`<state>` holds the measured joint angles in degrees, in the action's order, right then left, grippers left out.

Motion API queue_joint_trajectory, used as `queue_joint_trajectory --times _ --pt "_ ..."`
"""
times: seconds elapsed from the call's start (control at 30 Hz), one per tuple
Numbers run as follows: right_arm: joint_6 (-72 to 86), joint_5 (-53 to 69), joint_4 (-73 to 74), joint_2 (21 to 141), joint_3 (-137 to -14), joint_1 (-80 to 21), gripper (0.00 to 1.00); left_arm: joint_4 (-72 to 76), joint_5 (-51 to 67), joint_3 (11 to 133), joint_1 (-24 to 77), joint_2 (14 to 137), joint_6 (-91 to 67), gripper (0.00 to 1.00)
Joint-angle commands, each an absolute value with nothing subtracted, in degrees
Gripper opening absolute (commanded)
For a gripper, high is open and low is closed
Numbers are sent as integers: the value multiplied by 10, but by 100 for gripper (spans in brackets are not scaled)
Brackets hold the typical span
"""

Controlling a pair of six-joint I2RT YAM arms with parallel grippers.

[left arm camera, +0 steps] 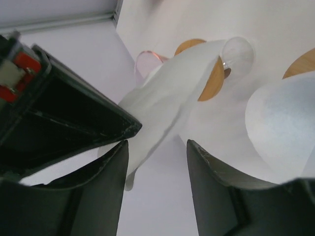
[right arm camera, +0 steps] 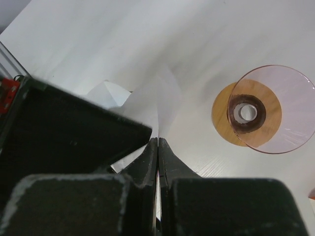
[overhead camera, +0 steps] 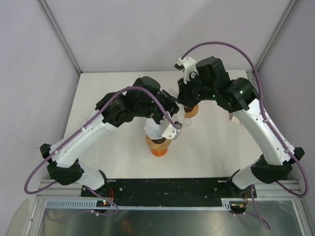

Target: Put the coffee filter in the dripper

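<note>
This is a robot lab cell: a white table [overhead camera: 206, 147] boxed in by plain pale walls [overhead camera: 147, 29] and aluminium posts [overhead camera: 58, 33], a left arm [overhead camera: 86, 132] and a right arm [overhead camera: 263, 130] bolted to a black rail [overhead camera: 167, 187] at its near edge, purple cables [overhead camera: 219, 43] looping off both.

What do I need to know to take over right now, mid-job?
Right hand: shut on the coffee filter, beside the dripper, not over it.
Left hand: open. White paper, likely the same filter, runs past one finger; I cannot tell if they touch.
Dripper: upright on its wooden base, empty.
Done: filter gripped.
Left: carry it over the dripper, seat it, release.
</note>
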<state>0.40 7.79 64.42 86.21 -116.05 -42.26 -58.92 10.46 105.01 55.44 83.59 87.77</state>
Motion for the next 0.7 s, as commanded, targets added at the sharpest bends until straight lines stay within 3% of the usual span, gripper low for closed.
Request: queue_joint_trajectory --times 0.0,0.13,0.4,0.67 --pt "3 98 622 830 -1156 -439 0 -573 62 1068 556 838 857 55" --pt "-9 96 618 828 -1150 -447 0 -574 39 1048 556 830 870 44" --pt "-14 70 611 830 -1150 -451 0 -572 3 1004 566 809 930 4" --pt "-11 -104 553 807 -1121 -450 2 -573 36 984 573 785 928 0"
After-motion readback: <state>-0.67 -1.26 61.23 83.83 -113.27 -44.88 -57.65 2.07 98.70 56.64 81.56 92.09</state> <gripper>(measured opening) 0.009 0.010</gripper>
